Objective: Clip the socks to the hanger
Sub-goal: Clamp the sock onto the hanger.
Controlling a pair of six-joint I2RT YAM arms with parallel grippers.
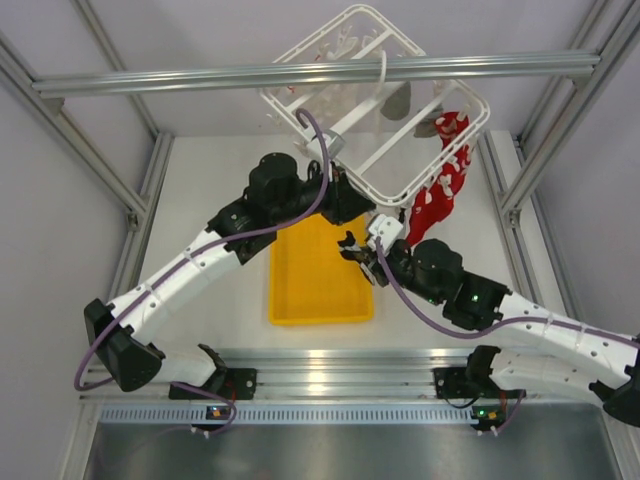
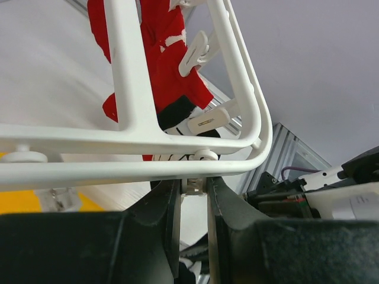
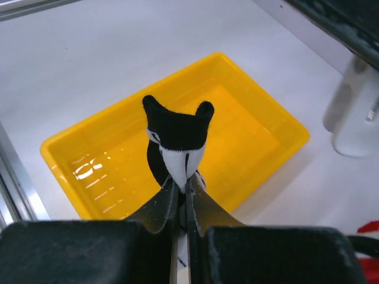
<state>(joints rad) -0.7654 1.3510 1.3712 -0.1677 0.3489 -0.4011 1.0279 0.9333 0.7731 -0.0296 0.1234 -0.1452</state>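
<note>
A black-toed sock (image 3: 176,139) is being pinched over the yellow tray (image 3: 254,142) by the tightly closed right gripper (image 3: 182,192). A clip (image 2: 193,184) under the hanger (image 2: 133,139) is being clamped by the barely parted left gripper (image 2: 193,198); beyond, a red sock (image 2: 172,77) is being held on the hanger.

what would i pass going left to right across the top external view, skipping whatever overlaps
left arm's elbow → yellow tray → red sock → right arm's elbow
</note>
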